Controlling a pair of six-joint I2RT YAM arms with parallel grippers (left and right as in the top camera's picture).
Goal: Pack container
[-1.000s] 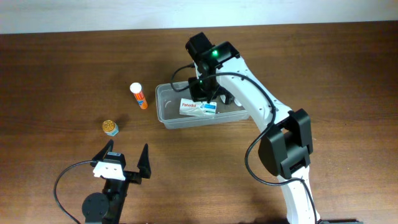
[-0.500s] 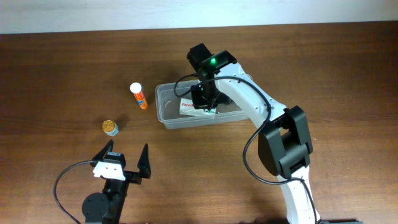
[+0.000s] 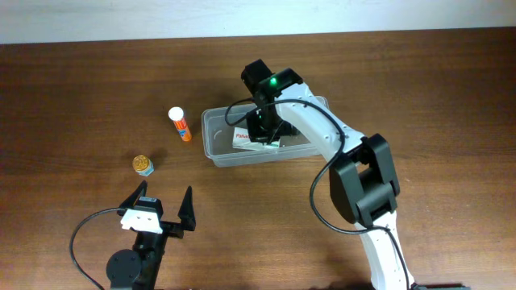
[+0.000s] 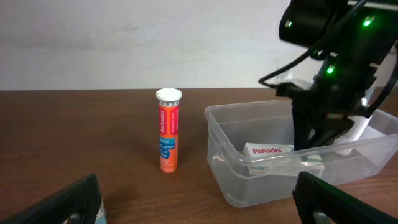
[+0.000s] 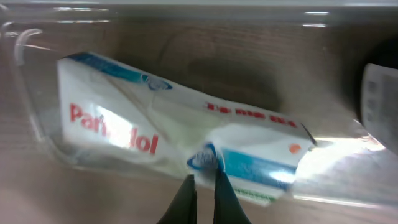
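Although the container (image 3: 208, 138) sits near the middle of the tabletop (image 3: 81, 80), toward its far edge, the packing looks only partly done. Contents, at least two items: a white medicine box (image 3: 243, 138) with red lettering, lying at a slant on the container floor, one end a little higher in the left wrist view, and a white bottle-like item at the right. Outside and not yet packed, two items: an orange tube (image 3: 181, 124) with a white cap, standing just to the left of the container, and a small gold-topped jar (image 3: 143, 165), farther left and nearer the front, well apart from everything else. Right end effector (image 5: 202, 199): down inside the container over the box, fingers drawn fully together, tips at a creased edge of the carton; whether they pinch that cardboard or merely touch it cannot be made out. Left end effector (image 3: 165, 193): parked at the front of the tabletop, spread wide, holding nothing. Obscured: the right arm covers the box's right half from overhead; the container's far right end is cut off in the left wrist view; the jar's label is too small to read.
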